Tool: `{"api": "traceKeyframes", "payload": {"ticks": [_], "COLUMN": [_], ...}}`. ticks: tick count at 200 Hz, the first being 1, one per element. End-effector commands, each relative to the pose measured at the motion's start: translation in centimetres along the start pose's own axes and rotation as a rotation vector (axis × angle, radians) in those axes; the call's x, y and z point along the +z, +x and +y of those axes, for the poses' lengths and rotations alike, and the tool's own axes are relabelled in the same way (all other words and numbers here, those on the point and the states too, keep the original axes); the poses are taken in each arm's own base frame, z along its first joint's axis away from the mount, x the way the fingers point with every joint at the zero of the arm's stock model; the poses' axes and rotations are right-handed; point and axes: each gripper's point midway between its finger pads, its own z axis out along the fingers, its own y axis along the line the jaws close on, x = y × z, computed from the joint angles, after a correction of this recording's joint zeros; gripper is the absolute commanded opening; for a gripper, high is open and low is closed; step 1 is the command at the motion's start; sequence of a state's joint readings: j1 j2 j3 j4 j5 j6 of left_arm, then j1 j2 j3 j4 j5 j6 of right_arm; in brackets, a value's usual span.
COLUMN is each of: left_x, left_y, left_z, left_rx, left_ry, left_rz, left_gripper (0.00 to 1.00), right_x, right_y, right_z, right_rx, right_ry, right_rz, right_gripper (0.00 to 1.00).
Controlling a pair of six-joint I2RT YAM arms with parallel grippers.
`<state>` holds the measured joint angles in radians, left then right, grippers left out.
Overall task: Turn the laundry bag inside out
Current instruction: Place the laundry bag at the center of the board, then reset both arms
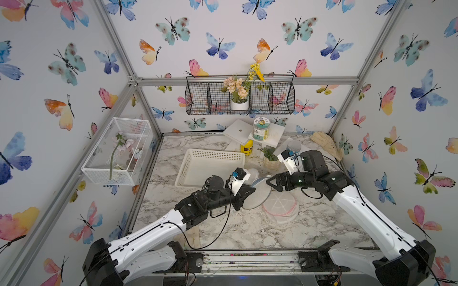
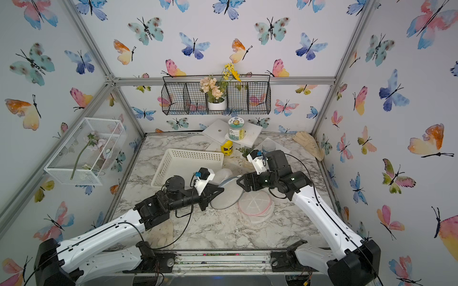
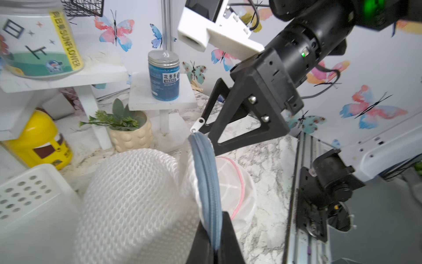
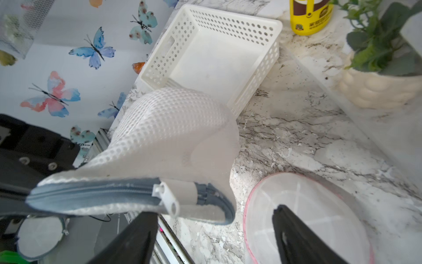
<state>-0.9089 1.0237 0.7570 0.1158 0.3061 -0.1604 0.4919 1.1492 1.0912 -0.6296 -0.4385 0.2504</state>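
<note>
Left arm [image 1: 153, 230] reaches out high above the table, fingers [image 3: 230, 240] clamped on the laundry bag [image 3: 137, 194]

A robot lab booth: aluminium frame [image 1: 322, 81], butterfly-papered walls [image 1: 235, 32], marble-look tabletop [image 1: 247, 227].

so the laundry bag [image 4: 173, 128] is soft white honeycomb mesh cloth with a grey-blue woven zipper tape [image 4: 91, 190], the basket [image 4: 255, 75] looks like matt white perforated plastic, the table [image 4: 296, 137] is a smooth marble-look top with a slight sheen, and the pot [image 4: 376, 91] has a bumpy matt cream finish
</note>
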Motion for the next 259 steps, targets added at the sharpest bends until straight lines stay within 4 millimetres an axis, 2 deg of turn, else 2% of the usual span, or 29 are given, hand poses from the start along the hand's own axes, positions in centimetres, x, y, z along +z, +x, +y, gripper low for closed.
{"api": "traceKeyframes", "payload": {"ticks": [1,23,60,78,90,110,119,127,138,155,167,189,223,234,259], "left_x": [-0.7,-1.3,-2.4,-3.0,-3.4,-4.1,-4.3,-4.5,-4.8,-5.8,-7.1,-11.2,-16.8,-18.0,-19.2], "left_y": [0.2,2.5,5.6,7.6,9.3,11.4,11.8,11.9,11.9,11.7,11.1,10.1,8.9,8.3,7.7], "left_z": [-3.0,-1.4,0.8,2.3,4.2,6.6,7.1,7.5,8.1,10.0,11.4,14.4,17.4,18.2,20.2], "left_rx": [-0.230,-0.425,-0.598,-0.697,-0.770,-0.825,-0.823,-0.811,-0.796,-0.769,-0.746,-0.689,-0.499,-0.407,-0.229], "left_ry": [0.235,0.247,0.176,0.142,0.081,-0.017,-0.062,-0.100,-0.150,-0.303,-0.426,-0.721,-1.051,-1.119,-1.197], "left_rz": [-0.016,0.004,0.019,-0.006,-0.014,-0.014,-0.003,0.004,0.015,0.002,-0.011,-0.053,-0.103,-0.101,-0.075], "left_gripper": [0.00,0.00,0.00,0.00,0.00,0.27,0.47,0.60,0.74,1.00,0.99,0.99,0.99,0.99,0.99], "right_x": [-2.1,-3.0,-4.2,-4.2,-4.1,-3.8,-3.7,-3.7,-3.7,-3.8,-4.3,-5.5,-6.1,-5.9,-5.3], "right_y": [-1.0,-0.5,1.0,1.6,1.9,2.2,2.3,2.3,2.3,2.2,1.8,0.8,0.3,0.6,1.3], "right_z": [-1.7,-3.6,-6.1,-6.6,-6.5,-6.7,-6.8,-6.9,-7.2,-7.9,-8.6,-10.2,-12.7,-13.9,-17.0], "right_rx": [-0.013,-0.010,0.034,0.058,0.067,0.083,0.088,0.092,0.095,0.100,0.107,0.124,0.121,0.096,0.028], "right_ry": [0.150,0.263,0.406,0.426,0.417,0.412,0.414,0.420,0.435,0.472,0.521,0.618,0.719,0.770,0.878], "right_rz": [-0.077,-0.108,-0.112,-0.109,-0.113,-0.118,-0.120,-0.119,-0.124,-0.136,-0.162,-0.254,-0.410,-0.448,-0.551], "right_gripper": [0.95,0.96,0.96,0.97,0.97,0.97,0.97,0.97,0.97,0.98,0.99,1.00,0.99,0.98,0.98]}}
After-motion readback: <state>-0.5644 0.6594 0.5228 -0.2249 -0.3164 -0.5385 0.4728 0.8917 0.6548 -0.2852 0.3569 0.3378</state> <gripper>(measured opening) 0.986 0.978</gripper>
